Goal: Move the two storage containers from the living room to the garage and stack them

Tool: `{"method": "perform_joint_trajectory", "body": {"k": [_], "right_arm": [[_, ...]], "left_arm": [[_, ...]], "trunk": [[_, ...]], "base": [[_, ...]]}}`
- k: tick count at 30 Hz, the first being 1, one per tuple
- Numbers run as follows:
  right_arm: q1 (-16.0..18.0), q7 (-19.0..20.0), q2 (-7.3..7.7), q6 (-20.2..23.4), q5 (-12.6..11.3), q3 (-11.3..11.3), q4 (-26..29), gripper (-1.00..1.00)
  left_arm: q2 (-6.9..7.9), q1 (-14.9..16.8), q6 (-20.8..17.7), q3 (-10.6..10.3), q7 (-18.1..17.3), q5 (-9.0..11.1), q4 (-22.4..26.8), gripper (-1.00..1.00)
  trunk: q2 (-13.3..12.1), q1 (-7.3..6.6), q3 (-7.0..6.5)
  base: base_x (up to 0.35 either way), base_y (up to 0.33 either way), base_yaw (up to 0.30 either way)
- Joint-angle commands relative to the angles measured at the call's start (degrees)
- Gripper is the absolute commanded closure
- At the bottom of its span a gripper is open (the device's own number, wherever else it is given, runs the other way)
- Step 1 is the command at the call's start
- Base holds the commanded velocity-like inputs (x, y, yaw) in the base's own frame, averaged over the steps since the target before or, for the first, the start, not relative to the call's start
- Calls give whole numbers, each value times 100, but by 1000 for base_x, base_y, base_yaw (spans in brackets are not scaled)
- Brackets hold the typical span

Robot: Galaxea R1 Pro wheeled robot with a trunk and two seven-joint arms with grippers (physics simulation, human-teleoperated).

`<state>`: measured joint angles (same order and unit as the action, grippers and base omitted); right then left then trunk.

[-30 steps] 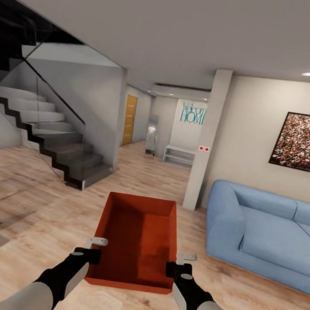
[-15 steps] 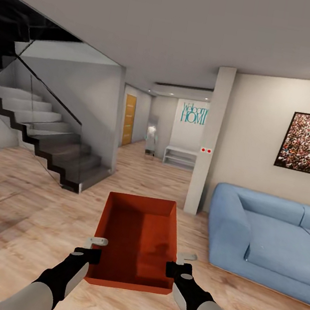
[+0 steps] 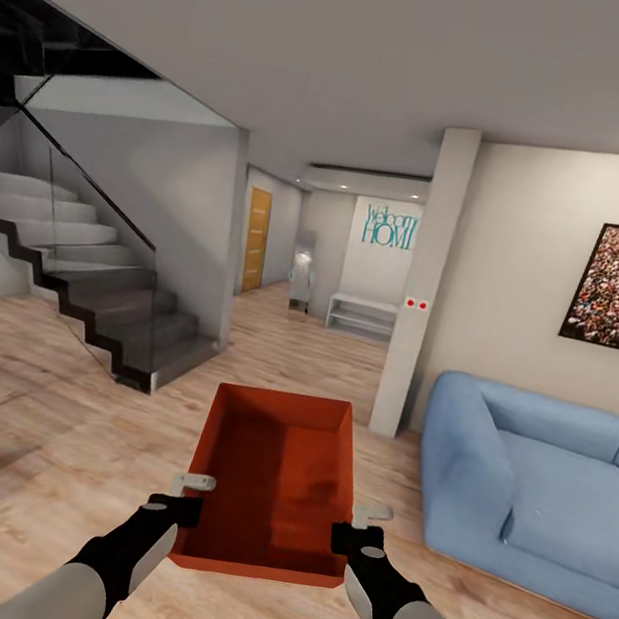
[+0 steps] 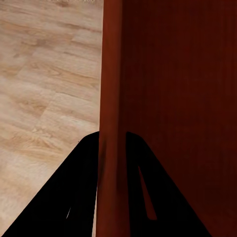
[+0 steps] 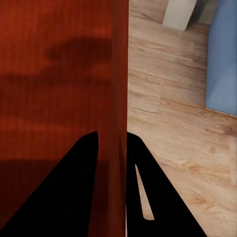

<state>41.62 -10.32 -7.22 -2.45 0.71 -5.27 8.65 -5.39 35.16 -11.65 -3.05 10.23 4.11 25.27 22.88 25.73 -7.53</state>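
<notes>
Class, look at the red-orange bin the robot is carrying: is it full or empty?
Empty. The head view looks straight into the storage container, and its bare red base shows from wall to wall, with only shadows on it.

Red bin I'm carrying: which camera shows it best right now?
The head view. It shows the whole red bin, empty, held over the wood floor with the left tool and right tool clamped on its side walls. Each wrist view shows just one wall pinched between that tool's fingers, plus a slice of the inside.
</notes>
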Motion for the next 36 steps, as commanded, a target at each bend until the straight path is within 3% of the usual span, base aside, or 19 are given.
{"method": "perform_joint_trajectory", "body": {"k": [1, 36], "right_arm": [[4, -40, 2, -10, 61, 88, 15, 100], [4, -40, 2, -10, 61, 88, 17, 100]], "left_arm": [[30, 0, -48, 220, 160, -33, 5, 100], [29, 0, -48, 235, 154, -33, 5, 100]], "trunk": [[4, 5, 2], [4, 5, 2]], "base": [[323, 22, 0], [323, 17, 0]]}}
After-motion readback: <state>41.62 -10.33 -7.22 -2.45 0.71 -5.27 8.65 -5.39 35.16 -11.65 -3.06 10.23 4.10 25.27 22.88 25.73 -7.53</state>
